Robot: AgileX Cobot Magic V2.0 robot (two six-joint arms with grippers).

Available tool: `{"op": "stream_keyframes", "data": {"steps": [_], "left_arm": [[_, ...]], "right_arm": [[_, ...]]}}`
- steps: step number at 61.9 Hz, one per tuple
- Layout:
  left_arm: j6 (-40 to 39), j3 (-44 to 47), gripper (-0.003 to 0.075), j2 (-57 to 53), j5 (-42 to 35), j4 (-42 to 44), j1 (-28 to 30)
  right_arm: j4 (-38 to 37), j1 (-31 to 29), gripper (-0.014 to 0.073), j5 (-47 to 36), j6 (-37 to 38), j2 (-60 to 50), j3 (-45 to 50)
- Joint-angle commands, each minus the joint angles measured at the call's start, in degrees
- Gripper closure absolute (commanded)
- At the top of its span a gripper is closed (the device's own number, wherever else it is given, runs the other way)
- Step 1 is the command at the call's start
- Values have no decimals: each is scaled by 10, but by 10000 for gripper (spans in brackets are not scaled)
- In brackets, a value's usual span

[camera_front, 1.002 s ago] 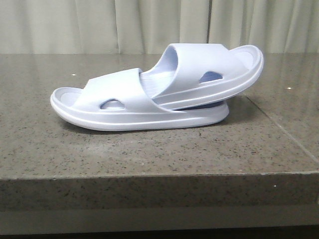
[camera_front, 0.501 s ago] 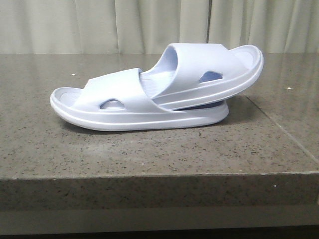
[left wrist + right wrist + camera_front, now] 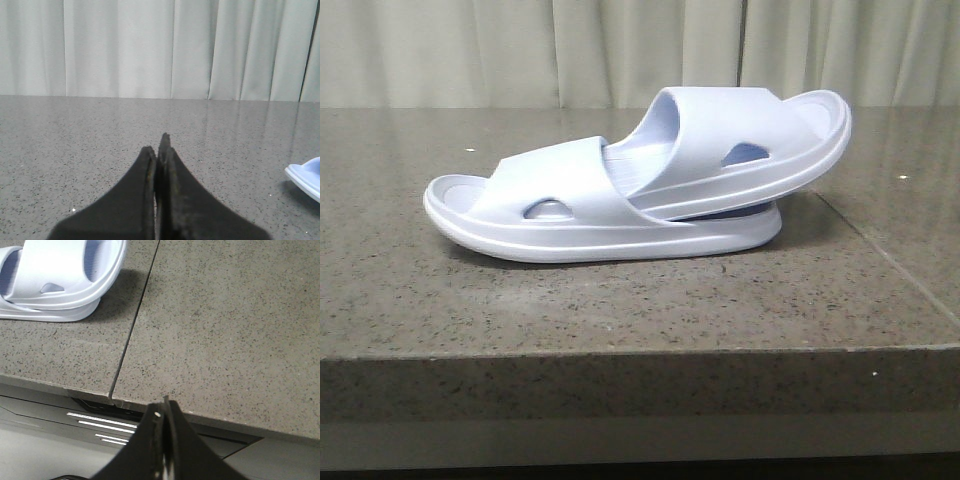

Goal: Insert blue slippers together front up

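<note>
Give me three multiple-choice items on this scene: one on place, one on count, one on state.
1. Where does the upper slipper sit?
A. tucked under the strap of the lower slipper
B. apart on the stone table
C. on the floor

2. How many slippers show in the front view?
A. one
B. two
C. three

3. How are the left gripper and right gripper?
A. both shut, holding nothing
B. both wide open
C. one gripping a slipper

Key: 1 A, its end passes under the strap; 2 B, a nested pair; 3 A, fingers pressed together, clear of the slippers.
</note>
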Motion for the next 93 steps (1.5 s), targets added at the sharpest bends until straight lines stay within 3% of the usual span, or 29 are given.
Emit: {"op": "stream_keyframes", "data": {"steps": [1, 40, 46, 52, 72, 93], "left_arm": [[-1, 3, 741, -10, -50, -1, -4], [-1, 3, 741, -10, -50, -1, -4], [-1, 3, 741, -10, -50, -1, -4], [-1, 3, 741, -10, -50, -1, -4], [-1, 3, 741, -10, -50, -1, -4], [-1, 3, 741, -10, -50, -1, -4]], "right_arm": [[8, 0, 661, -34, -2, 4, -11], [7, 0, 661, -34, -2, 4, -11], [-19, 0, 661, -48, -3, 4, -11], [-20, 5, 661, -106, -3, -7, 9], [-43, 28, 661, -477, -5, -101, 234], [-42, -10, 661, -589, -5, -227, 413]]}}
